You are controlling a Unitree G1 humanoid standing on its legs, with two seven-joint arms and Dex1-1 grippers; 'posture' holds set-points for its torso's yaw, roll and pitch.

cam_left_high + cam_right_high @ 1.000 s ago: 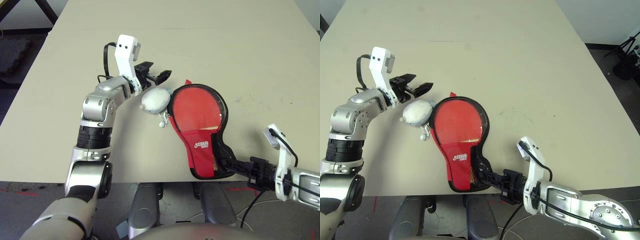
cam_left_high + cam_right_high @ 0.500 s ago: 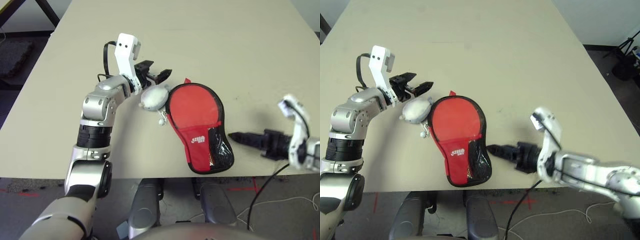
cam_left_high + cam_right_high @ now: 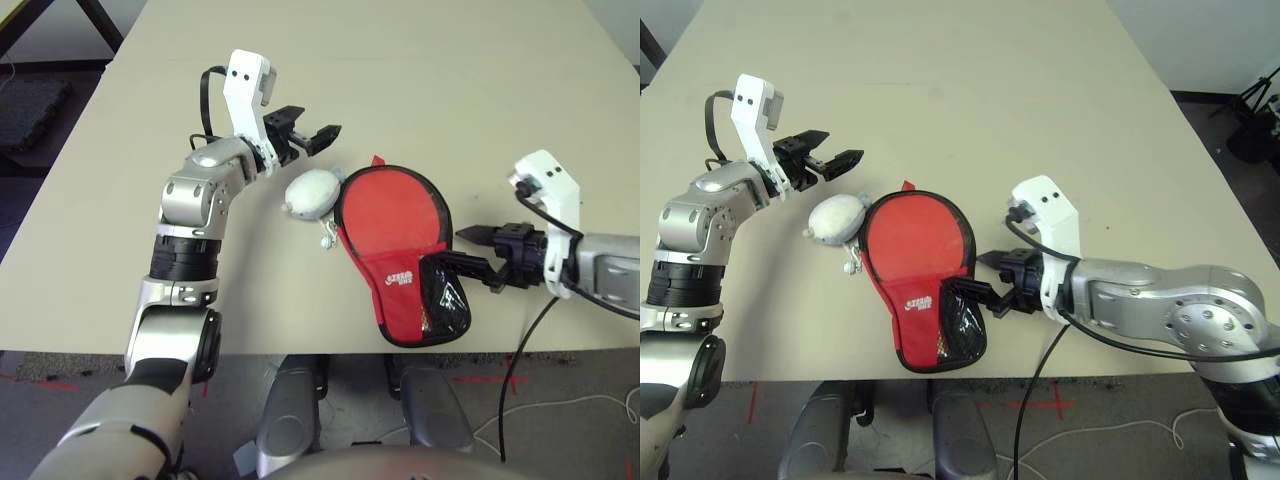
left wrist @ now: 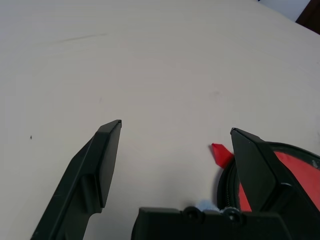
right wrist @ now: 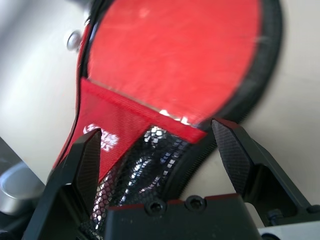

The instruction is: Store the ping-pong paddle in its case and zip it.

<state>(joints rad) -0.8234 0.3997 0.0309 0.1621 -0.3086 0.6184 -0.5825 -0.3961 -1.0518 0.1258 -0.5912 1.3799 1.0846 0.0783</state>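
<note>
Near the table's front edge: one case, red fabric, black zipper edging, its narrow mesh-pocket end toward that edge. One ping-pong paddle, red face showing in the case mouth, handle out of sight. One whitish fuzzy ball touching the case's left rim.

Two grippers: right gripper, fingers spread and empty, at the mesh end; left gripper, likewise spread and empty, hovering past the ball.

Handling advice: steady the case with one gripper, locate the zipper pull, then draw it around the edging.
</note>
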